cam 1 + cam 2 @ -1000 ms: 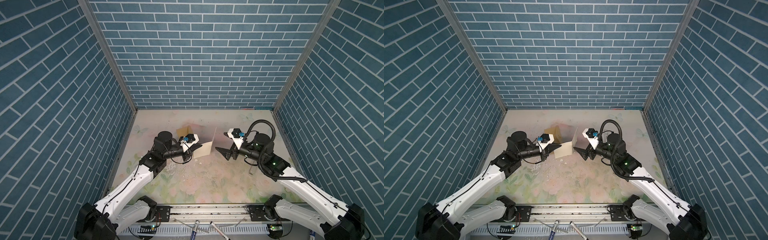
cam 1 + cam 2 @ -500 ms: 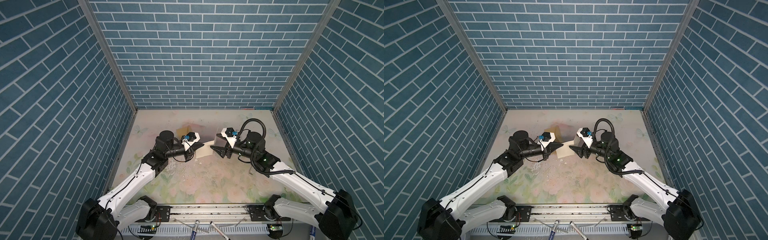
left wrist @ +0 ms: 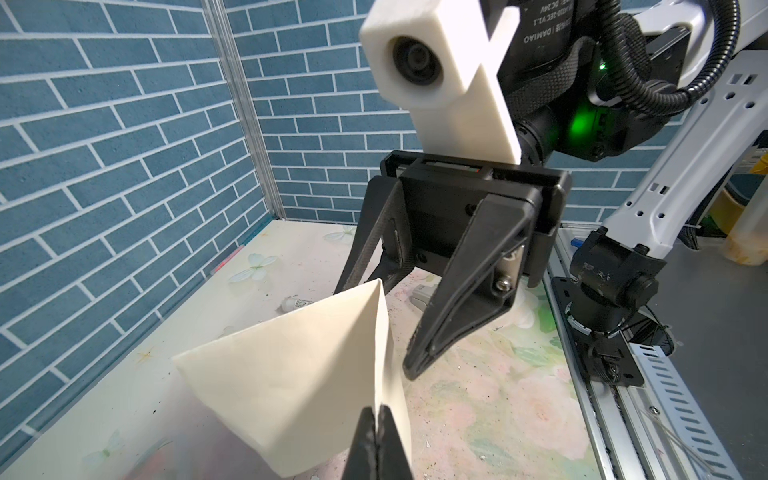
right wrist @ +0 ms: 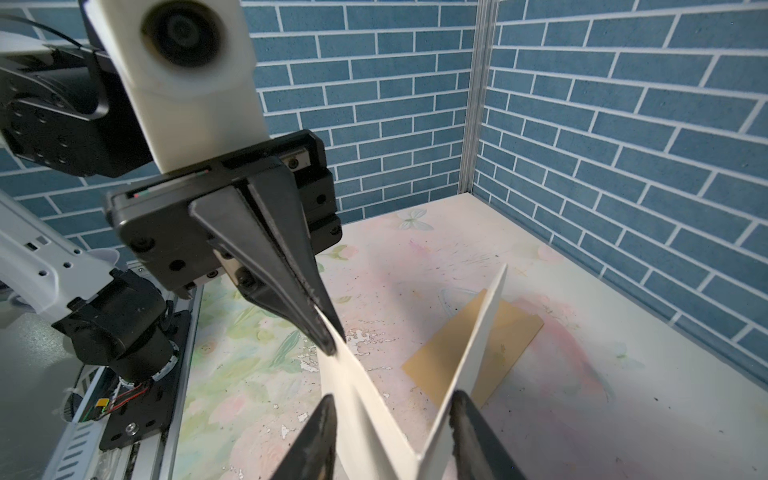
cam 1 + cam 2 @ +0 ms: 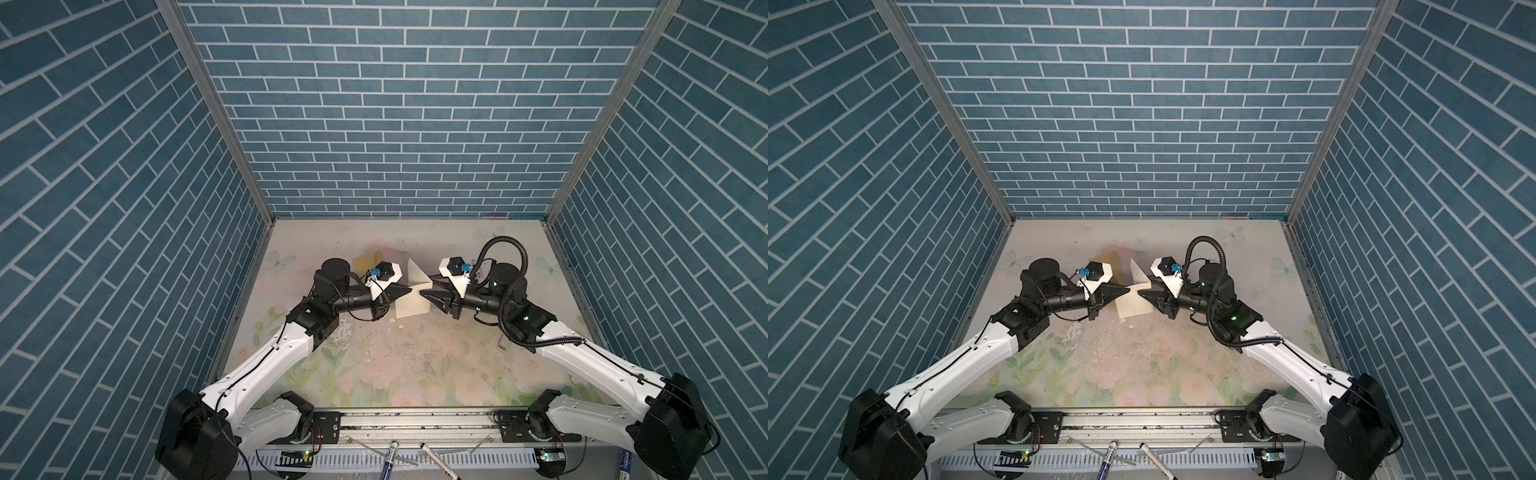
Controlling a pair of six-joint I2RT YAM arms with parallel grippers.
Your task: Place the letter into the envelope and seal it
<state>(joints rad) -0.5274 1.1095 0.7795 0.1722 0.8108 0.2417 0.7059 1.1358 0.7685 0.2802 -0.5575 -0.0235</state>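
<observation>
The cream letter [image 5: 411, 301] [image 5: 1133, 309] hangs folded in a V above the table. My left gripper [image 5: 409, 291] [image 3: 377, 411] is shut on one edge of it. My right gripper [image 5: 428, 287] [image 4: 392, 399] faces the left one with its jaws apart, astride the fold of the letter [image 4: 365, 386]. One of its fingers [image 4: 465, 411] touches the upright flap, while the other finger [image 4: 324, 415] stands just off the sheet. The golden-tan envelope [image 5: 363, 264] [image 4: 517, 326] lies flat on the table behind the letter, partly hidden by it.
Blue brick walls [image 5: 395, 124] close in the floral table [image 5: 395, 365] on three sides. Two markers [image 5: 388, 457] lie on the front rail. A small white object [image 5: 501, 345] rests on the table under the right arm.
My right gripper has moved left to the letter and its jaws have narrowed around the fold. The letter has bent into a tighter V. The left gripper has kept its hold.
</observation>
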